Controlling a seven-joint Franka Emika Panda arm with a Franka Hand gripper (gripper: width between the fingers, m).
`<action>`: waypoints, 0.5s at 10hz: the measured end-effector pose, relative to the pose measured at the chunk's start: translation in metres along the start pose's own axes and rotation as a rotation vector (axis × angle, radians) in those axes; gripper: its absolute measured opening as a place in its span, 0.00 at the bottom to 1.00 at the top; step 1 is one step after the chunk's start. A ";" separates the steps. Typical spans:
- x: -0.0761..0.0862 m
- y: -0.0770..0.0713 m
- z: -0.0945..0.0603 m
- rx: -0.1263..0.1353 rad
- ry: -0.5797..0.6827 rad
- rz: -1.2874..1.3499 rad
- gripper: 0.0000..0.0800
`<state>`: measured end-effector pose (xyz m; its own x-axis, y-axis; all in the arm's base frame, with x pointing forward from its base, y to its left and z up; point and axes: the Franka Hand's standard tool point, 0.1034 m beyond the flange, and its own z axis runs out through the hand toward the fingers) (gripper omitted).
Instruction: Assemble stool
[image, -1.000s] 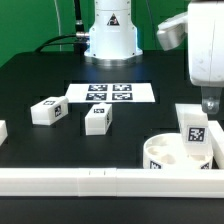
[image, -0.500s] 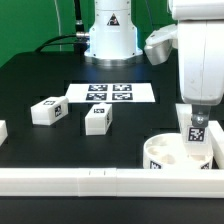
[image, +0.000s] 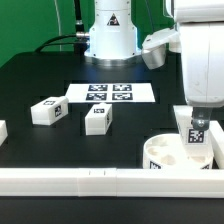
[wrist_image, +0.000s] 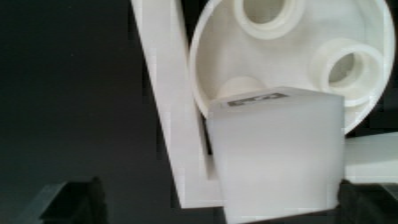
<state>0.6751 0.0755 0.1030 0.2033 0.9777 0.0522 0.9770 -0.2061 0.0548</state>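
The round white stool seat (image: 163, 153) lies at the exterior view's right, against the front rail. A blocky white leg (image: 197, 134) with a black-and-white tag stands upright at the seat's right side. My gripper (image: 197, 113) hangs straight above this leg, fingers down at its top. In the wrist view the leg (wrist_image: 276, 140) fills the middle, beside the seat (wrist_image: 294, 50) with its round sockets. The dark fingertips (wrist_image: 71, 202) stand apart on either side of the leg. The gripper (wrist_image: 222, 205) is open. Two more legs (image: 47, 111) (image: 98, 118) lie loose on the table.
The marker board (image: 110, 93) lies flat at the back middle, before the arm's base (image: 110, 35). A long white rail (image: 90, 182) runs along the front edge and also shows in the wrist view (wrist_image: 169, 110). A white part (image: 2, 130) sits at the left edge.
My arm has swung toward the exterior view's left and come down, so the gripper now sits over the upright leg on the seat. The leg has shifted slightly; the other parts have not moved.
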 end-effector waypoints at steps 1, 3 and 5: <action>0.000 0.001 0.000 -0.004 0.002 0.000 0.81; 0.000 0.001 -0.001 -0.004 0.002 0.000 0.81; 0.002 0.002 -0.004 -0.007 0.002 0.001 0.47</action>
<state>0.6770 0.0768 0.1068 0.2044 0.9774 0.0538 0.9763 -0.2076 0.0616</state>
